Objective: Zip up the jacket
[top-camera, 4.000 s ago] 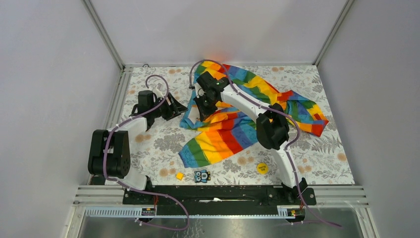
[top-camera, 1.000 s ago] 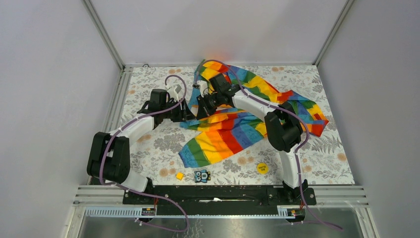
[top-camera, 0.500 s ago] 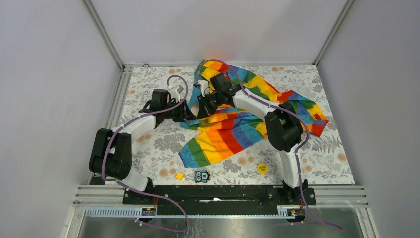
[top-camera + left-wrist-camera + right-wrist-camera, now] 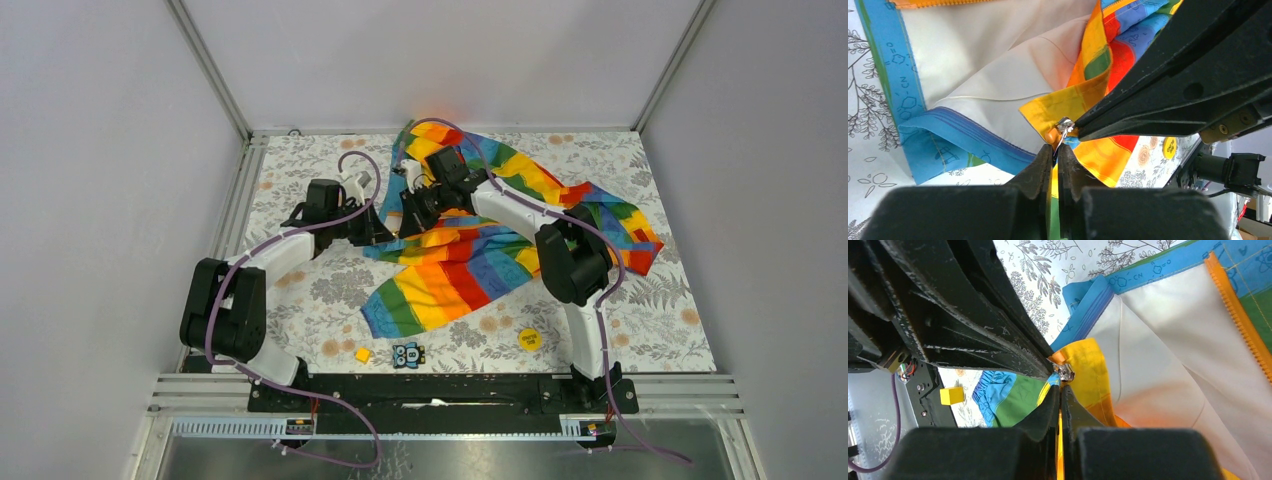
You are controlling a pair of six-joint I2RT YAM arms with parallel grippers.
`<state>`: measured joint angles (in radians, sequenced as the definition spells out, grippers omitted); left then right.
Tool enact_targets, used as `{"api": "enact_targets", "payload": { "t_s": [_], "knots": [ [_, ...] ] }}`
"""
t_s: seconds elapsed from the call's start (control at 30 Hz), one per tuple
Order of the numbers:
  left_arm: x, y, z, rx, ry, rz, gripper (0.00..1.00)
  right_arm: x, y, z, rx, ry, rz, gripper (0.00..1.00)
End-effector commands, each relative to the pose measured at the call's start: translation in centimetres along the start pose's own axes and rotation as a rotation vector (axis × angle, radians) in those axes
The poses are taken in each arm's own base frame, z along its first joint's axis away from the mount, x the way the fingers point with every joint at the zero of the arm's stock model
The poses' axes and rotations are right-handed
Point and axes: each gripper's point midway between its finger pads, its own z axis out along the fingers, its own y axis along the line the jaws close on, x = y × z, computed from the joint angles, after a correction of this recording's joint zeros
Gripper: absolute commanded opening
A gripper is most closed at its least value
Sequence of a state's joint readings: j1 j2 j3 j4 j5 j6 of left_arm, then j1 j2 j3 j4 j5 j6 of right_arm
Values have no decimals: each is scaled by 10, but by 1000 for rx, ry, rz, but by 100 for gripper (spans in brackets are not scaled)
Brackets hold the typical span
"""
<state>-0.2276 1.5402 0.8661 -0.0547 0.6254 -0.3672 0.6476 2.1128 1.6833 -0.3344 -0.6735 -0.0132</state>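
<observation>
Jacket (image 4: pixel 460 280) in rainbow stripes is seen lying crumpled on the table (image 4: pixel 310 300), spread from the middle of the far edge toward the right edge, with one striped part reaching toward the near edge. It is not zipped: in the wrist views the front is folded open and the white lining (image 4: pixel 988 65) is shown, with the orange zipper strip (image 4: pixel 1243 330) running along its border. Both arms are stretched to the left end of the jacket, a little left of the middle of the table and nearer to the far edge, and there the two grippers are brought tip to tip. The left gripper (image 4: pixel 1056 150) is closed, and the small metal pull tab of the zipper slider is pinched between its fingers. The right gripper (image 4: pixel 1060 390) is closed as well, with a thin orange and yellow edge of the fabric held between its fingers. A small metal slider (image 4: pixel 1064 125) is found just beyond both pairs of fingertips, on a yellow corner of the fabric; whether it is touched by the right gripper as well cannot be told. Along the near edge of the table three small things are placed, well apart from the gripped end: a yellow cube (image 4: pixel 363 354), just beside it a small patterned card (image 4: pixel 407 354), and farther right a yellow disc (image 4: pixel 529 339)
</observation>
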Motion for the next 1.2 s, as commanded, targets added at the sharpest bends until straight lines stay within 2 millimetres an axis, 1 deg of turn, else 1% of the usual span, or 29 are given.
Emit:
{"api": "enact_targets", "payload": {
  "t_s": [0.0, 0.13, 0.3, 0.43, 0.47, 0.5, 0.53, 0.57, 0.63, 0.7, 0.73, 0.8, 0.9, 0.93, 0.97, 1.07, 1.17],
  "knots": [
    [-12, 0, -3, -4, -56, 39, 1, -29, 24, -17, -54, -74, -67, 0],
    [-9, 0, -3, 1, -48, 26, 0, -28, 24, -15, -57, -75, -66, 0],
    [-8, 6, -8, -38, -59, 34, 0, -28, 21, -14, -42, -75, -59, 0],
    [-9, 9, -11, -62, -72, 46, 0, -26, 14, -12, -34, -70, 7, 0],
    [-9, 10, -11, -66, -74, 46, 0, -26, 11, -11, -27, -71, 26, 5],
    [-8, 11, -10, -67, -74, 46, 0, -28, 9, -11, -24, -76, 49, 16],
    [-8, 12, -10, -70, -79, 46, 0, -31, 6, -12, -24, -84, 79, 29],
    [-8, 13, -10, -72, -81, 44, 0, -34, 3, -14, -20, -97, 109, 39],
    [-6, 17, -9, -92, -83, 38, 0, -44, -9, -18, 15, -134, 183, 52],
    [-6, 22, -8, -109, -84, 35, 0, -52, -19, -19, 54, -167, 224, 60],
    [-5, 24, -7, -115, -78, 29, 0, -55, -26, -17, 88, -179, 237, 62],
    [-3, 26, -4, -119, -64, 11, 0, -60, -41, -12, 141, -197, 249, 64],
    [-1, 30, 3, -125, -43, -36, 0, -68, -63, -1, 199, -216, 246, 64],
    [0, 31, 5, -126, -36, -50, 0, -66, -74, 5, 229, -208, 252, 64],
    [1, 33, 7, -126, -27, -61, 0, -68, -84, 6, 272, -215, 241, 64],
    [0, 33, 11, -124, -19, -86, 0, -79, -110, 5, 385, -245, 186, 65],
    [0, 31, 15, -106, -7, -96, 0, -98, -133, -6, 478, -296, 182, 67]
  ]
}}
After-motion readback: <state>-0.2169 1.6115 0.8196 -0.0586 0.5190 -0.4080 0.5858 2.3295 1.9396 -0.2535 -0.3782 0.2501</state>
